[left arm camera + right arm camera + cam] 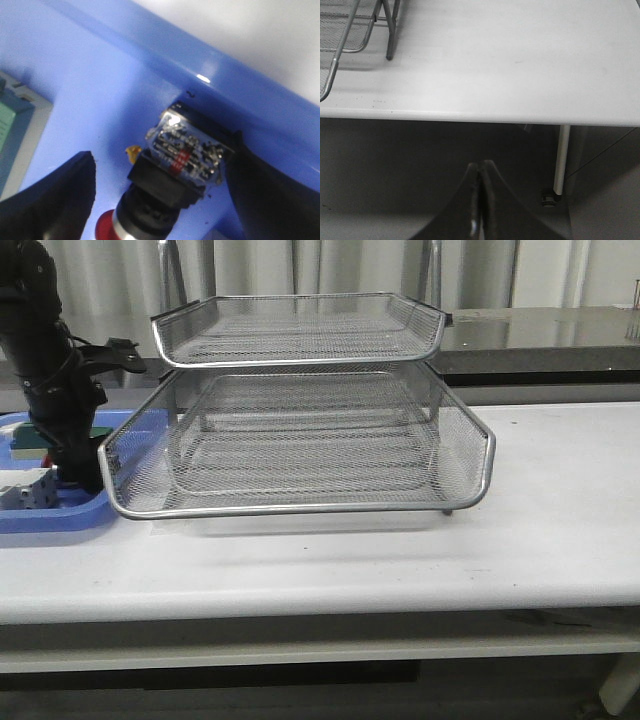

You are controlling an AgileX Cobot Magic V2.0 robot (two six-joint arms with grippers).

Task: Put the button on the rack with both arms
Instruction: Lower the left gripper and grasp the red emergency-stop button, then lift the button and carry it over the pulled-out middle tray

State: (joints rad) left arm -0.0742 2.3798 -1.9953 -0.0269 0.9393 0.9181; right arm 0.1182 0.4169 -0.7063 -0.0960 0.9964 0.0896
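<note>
The button (pixel 175 170) lies on its side in the flat blue tray (pixel 100 75), red head toward the camera and rear block against the tray's wall. My left gripper (pixel 161 150) is open and straddles it; one finger (pixel 60 195) stands apart from it, the other finger (pixel 265 190) is at the rear block. In the front view the left arm (pixel 50 370) reaches down into the blue tray (pixel 60 515), left of the silver wire-mesh rack (pixel 300 440); the button is hidden there. My right gripper (pixel 481 167) is shut and empty, held high out past the table's front edge.
A green block (pixel 12 125) and a white-grey terminal block (pixel 25 490) lie in the blue tray. The rack's corner and foot (pixel 350 30) show in the right wrist view, on the white table (pixel 495 65). A table leg (pixel 561 160) stands below.
</note>
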